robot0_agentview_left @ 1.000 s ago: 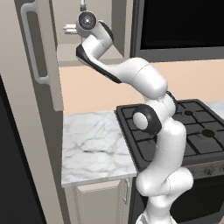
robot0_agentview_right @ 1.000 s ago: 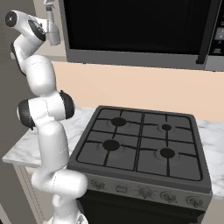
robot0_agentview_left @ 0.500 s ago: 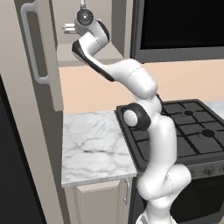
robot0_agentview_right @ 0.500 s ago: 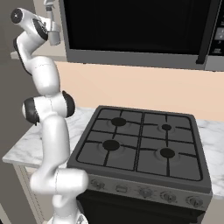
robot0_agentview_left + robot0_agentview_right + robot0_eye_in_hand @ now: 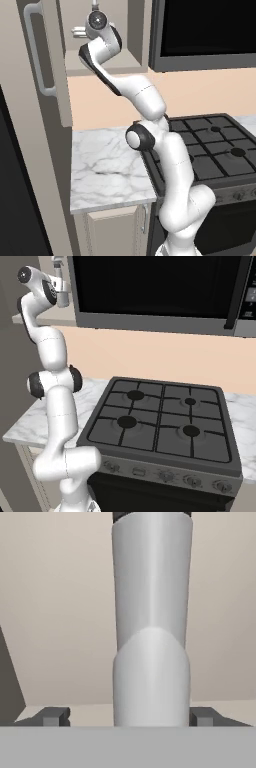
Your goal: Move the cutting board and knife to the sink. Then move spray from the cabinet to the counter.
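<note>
Up inside the open cabinet (image 5: 137,35), the spray (image 5: 151,619) stands upright on the plain beige shelf, a smooth grey bottle whose rounded lower body narrows into a straighter neck with a dark band at the top edge of the hand view. That same view puts the bottle off-centre between the two dark fingertips (image 5: 52,717), right up by the right one with a wide gap only on the left, so the gripper (image 5: 127,718) is spread open around it and not pressing on it.

From the left base view the white wrist hides most of the bottle; its small light grey top pokes up above the hand, and the cabinet door (image 5: 47,60) with its long grey bar handle (image 5: 40,50) hangs swung open on the left. From the right base view a sliver of grey bottle shows beside the hand at the microwave's (image 5: 160,286) edge.

Below lie the veined white marble counter (image 5: 105,165) and the black gas stovetop (image 5: 160,421) with its four burners.
</note>
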